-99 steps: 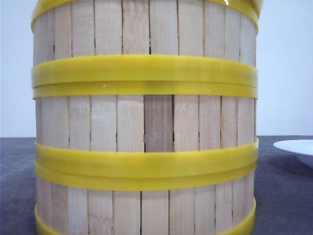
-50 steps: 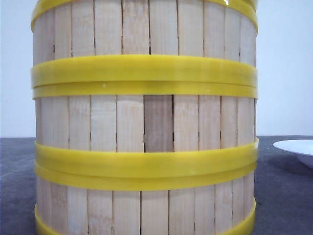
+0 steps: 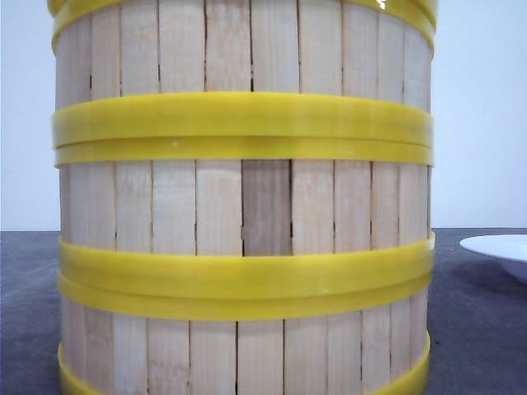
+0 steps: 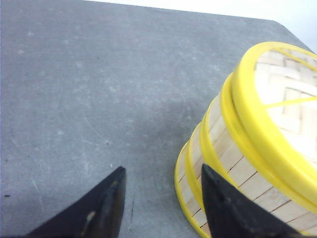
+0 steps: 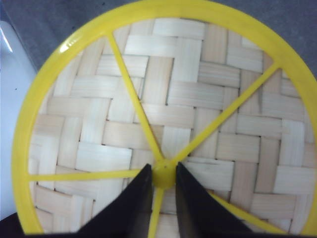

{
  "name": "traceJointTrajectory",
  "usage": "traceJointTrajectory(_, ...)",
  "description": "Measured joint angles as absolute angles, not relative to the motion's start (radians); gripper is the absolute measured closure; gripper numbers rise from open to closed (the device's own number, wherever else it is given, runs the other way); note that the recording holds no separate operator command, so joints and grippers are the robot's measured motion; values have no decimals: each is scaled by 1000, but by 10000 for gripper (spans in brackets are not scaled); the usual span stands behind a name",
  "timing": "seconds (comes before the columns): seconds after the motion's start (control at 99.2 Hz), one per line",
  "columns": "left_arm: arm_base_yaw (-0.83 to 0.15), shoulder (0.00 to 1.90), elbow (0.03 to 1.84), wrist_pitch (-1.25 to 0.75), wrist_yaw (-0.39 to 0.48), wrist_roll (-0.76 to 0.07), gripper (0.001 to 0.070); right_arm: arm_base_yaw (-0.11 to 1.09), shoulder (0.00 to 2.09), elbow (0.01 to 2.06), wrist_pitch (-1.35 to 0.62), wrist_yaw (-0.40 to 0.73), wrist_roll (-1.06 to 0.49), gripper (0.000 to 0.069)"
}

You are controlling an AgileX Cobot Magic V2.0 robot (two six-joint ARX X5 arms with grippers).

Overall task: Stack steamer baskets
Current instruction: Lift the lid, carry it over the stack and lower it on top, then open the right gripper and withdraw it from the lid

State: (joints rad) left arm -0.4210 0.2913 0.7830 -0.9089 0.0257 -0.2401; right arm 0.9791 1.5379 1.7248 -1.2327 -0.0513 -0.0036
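Three steamer baskets stand stacked close to the front camera: top (image 3: 247,49), middle (image 3: 247,206), bottom (image 3: 247,354). In the left wrist view the stack's wall (image 4: 233,158) shows with the flat woven lid (image 4: 292,104) over its top. Whether the lid rests fully on the stack I cannot tell. My right gripper (image 5: 163,171) hangs above the lid (image 5: 198,99) and is shut on its yellow centre knob (image 5: 163,176). My left gripper (image 4: 163,173) is open beside the stack's foot, with table and the stack's lower edge showing between its fingers. One of its fingers (image 4: 223,208) shows in front of the stack's wall.
A white plate (image 3: 502,251) lies on the table to the right of the stack, and its edge (image 5: 10,124) shows beside the lid. Grey table (image 4: 99,74) stretches to the left of the stack. A pale wall stands behind.
The yellow rim at the very top of the front view has shifted a little to the left. The three baskets have not moved.
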Motion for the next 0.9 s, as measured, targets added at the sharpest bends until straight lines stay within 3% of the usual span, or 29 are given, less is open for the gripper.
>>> traceJointTrajectory(0.403, -421, 291, 783, -909, 26, -240, 424, 979, 1553, 1725, -1220, -46, -4, 636)
traceJointTrajectory(0.615, -421, 291, 783, -910, 26, -240, 424, 973, 1553, 1725, -1227, -22, -4, 499)
traceJointTrajectory(0.897, -421, 291, 783, -913, 26, -240, 424, 974, 1553, 1725, -1242, -26, -4, 478)
